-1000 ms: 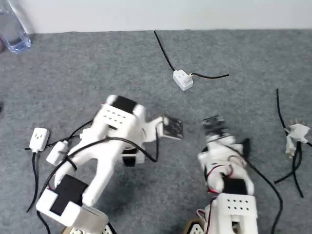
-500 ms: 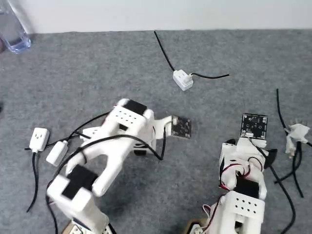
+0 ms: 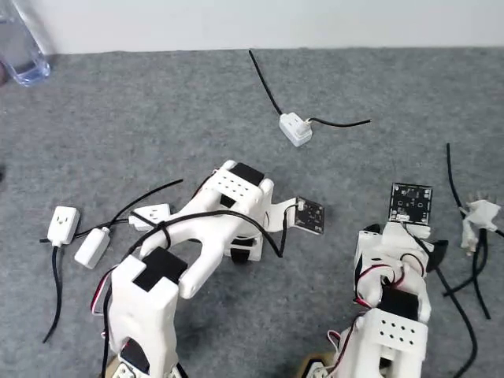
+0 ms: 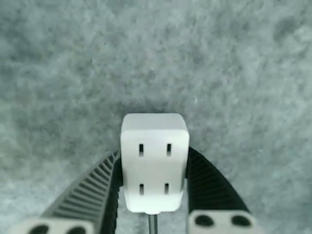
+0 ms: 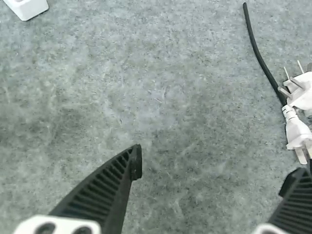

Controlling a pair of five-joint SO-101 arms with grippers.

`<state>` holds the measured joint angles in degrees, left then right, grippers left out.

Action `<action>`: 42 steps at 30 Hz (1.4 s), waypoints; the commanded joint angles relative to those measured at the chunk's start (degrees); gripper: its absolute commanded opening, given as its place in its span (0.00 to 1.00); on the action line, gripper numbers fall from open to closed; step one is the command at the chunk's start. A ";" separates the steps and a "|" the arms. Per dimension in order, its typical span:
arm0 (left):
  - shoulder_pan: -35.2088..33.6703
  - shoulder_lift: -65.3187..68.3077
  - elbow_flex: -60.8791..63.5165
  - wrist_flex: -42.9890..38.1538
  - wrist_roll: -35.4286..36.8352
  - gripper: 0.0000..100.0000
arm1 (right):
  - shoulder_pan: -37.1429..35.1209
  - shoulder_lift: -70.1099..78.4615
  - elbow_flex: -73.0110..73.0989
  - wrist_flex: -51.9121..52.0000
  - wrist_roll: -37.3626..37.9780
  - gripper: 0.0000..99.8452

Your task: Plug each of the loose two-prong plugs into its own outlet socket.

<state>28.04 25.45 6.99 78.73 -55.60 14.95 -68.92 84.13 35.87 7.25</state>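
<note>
In the left wrist view my left gripper is shut on a white outlet socket, slots facing the camera, just above the grey carpet. From above, the left arm covers that gripper. My right gripper is open over bare carpet, with nothing between its fingers. Two white two-prong plugs on a black cord lie beside it, also at the right edge as the plugs. Another socket lies farther back, and a corner of that socket reaches the right wrist view.
At the left lie a white socket, a white plug and a small white block, all on black cords. A clear bottle stands at the back left corner. The right arm stands at the front right.
The left arm swung to the right and forward, uncovering the small white block. The right arm turned right and stretched out in the first half second, then kept still.
</note>
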 commanded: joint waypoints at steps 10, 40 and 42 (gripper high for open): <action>2.64 -0.35 -2.15 -3.96 7.03 0.11 | 0.66 -0.75 -2.99 -1.10 -0.35 0.43; -3.69 -30.86 -22.02 19.25 13.89 0.21 | 0.57 -0.75 -3.08 -1.10 -0.35 0.43; -7.21 -35.60 -24.84 19.78 19.87 0.21 | 1.10 -0.75 -3.43 -1.10 -0.18 0.43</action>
<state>24.62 -2.15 -12.62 97.10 -42.59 14.95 -68.92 84.13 35.87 7.25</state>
